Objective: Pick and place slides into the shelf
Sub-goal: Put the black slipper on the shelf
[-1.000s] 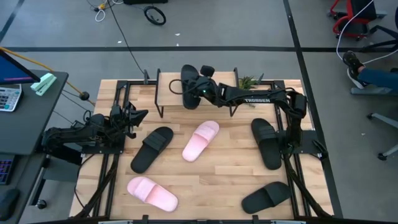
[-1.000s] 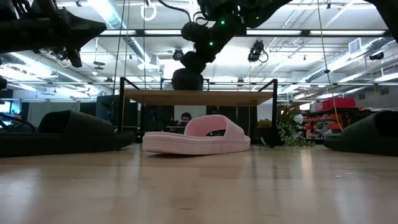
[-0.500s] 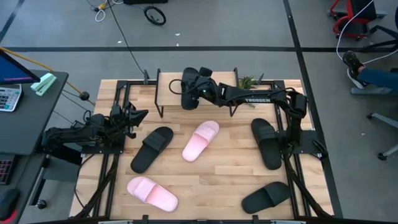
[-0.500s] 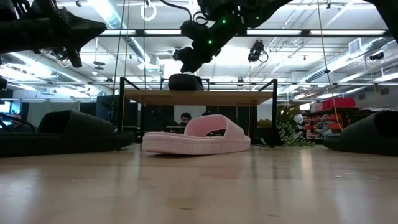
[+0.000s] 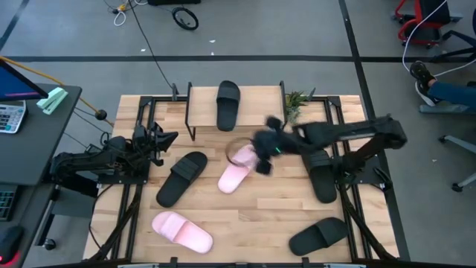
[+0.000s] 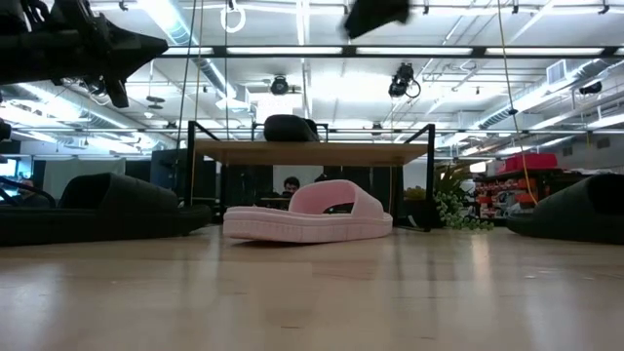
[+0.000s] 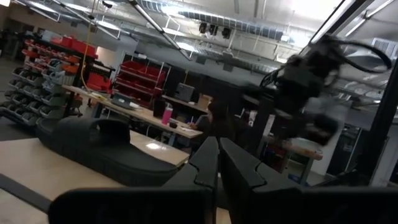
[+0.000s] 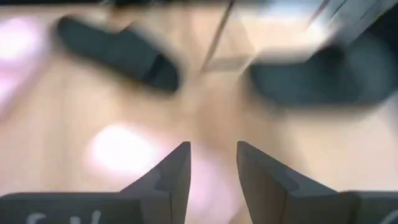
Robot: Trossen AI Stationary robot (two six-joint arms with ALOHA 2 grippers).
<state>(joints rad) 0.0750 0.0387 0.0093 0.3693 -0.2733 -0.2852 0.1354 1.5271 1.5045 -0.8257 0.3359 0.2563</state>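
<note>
One black slide (image 5: pixel 228 104) lies flat on the shelf's wooden top board (image 5: pixel 256 104); the low view shows that slide (image 6: pixel 291 128) on the board. My right gripper (image 5: pixel 262 152) hangs open and blurred over the middle pink slide (image 5: pixel 238 170), touching nothing. In its wrist view the right gripper (image 8: pixel 211 165) stands above the blurred pink slide (image 8: pixel 118 149). On the table lie a second pink slide (image 5: pixel 182 231) and three black slides (image 5: pixel 181 179), (image 5: pixel 318 171), (image 5: pixel 318 236). My left gripper (image 5: pixel 160 140) waits shut at the table's left edge.
A small green plant (image 5: pixel 295 99) stands beside the shelf's right end. Black arm frames run along the table's left (image 5: pixel 134 201) and right (image 5: pixel 349 201) sides. A desk with a calculator (image 5: pixel 11 115) sits off the left edge. Bare wood (image 5: pixel 260 216) lies near the front.
My right gripper laid the black slide flat on the shelf's top board and let go. It then swung quickly away from the shelf, toward the table's near side, and now hangs over the middle pink slide. The black slide stays on the shelf.
</note>
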